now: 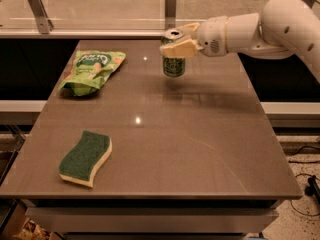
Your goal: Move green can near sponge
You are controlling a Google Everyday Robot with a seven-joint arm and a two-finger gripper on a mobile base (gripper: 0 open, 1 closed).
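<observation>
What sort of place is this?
Likely an office kitchenette or test counter: a grey countertop beside a glass railing, holding a snack bag and sponge. The gripper, at the far edge, clasps the green can.

We can read no words here. The snack bag (92, 71) has a logo with pale letters, too small for us. The green can (173, 67), held at its top by the gripper (175, 39), shows pale marks.

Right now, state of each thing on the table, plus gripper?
Can: upright, gripped near its top.
Gripper: far side of table, shut on the can.
Sponge: flat, green side up, near left, free.
Snack bag: flat, crumpled, far left, free.
</observation>
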